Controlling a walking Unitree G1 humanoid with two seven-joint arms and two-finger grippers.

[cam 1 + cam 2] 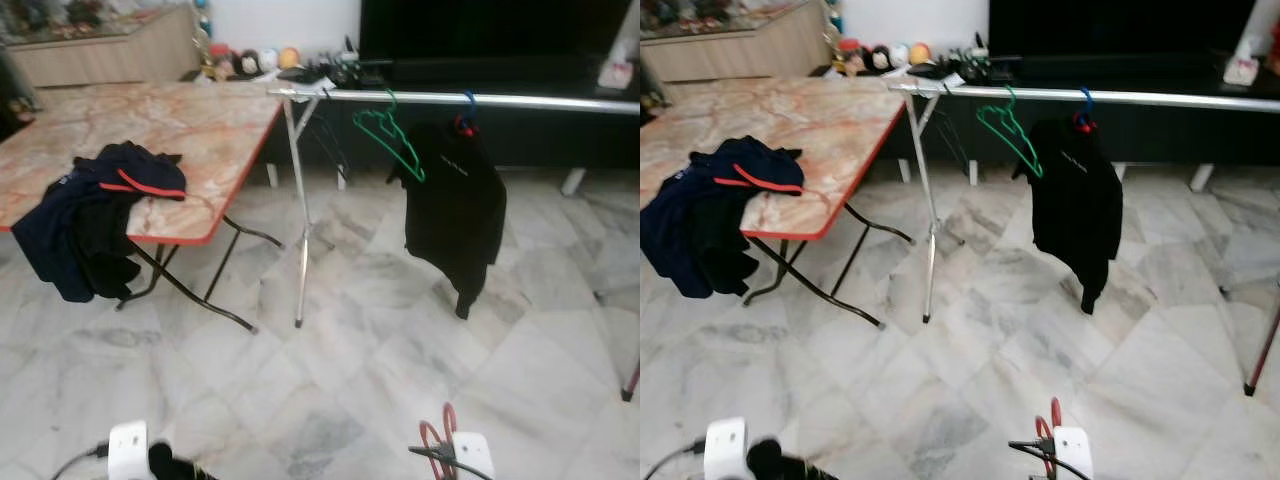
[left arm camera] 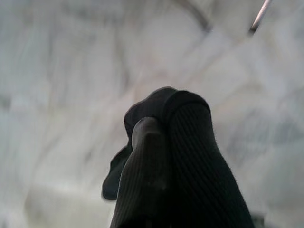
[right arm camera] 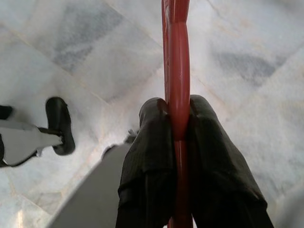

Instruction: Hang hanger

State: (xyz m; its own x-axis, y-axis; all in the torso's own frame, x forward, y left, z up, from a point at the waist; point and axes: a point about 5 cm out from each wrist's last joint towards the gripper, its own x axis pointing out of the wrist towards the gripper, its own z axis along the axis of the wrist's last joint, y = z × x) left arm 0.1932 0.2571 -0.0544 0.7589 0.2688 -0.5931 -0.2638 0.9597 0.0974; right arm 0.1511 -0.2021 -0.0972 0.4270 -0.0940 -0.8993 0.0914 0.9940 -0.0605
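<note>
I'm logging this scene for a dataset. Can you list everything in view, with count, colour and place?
Rail: 1, silver, across the room on thin legs.
Green hanger: 1, bare, hooked on the rail.
Black top: 1, hanging from the rail on a blue-hooked hanger.
Table: 1, marble-look with red edge, at left.
Dark clothes: 1 pile, navy with red trim, draped over the table edge.
Floor: grey-white marble tiles.
Red hanger: 1, in the right hand.
Right hand: shut on the red hanger, low.
Left hand: shut, holding something black, low.

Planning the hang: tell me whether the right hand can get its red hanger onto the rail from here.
Probably not yet. The right hand grips the red hanger low by the floor, while the rail stands well ahead across open tiles; walk closer.
</note>
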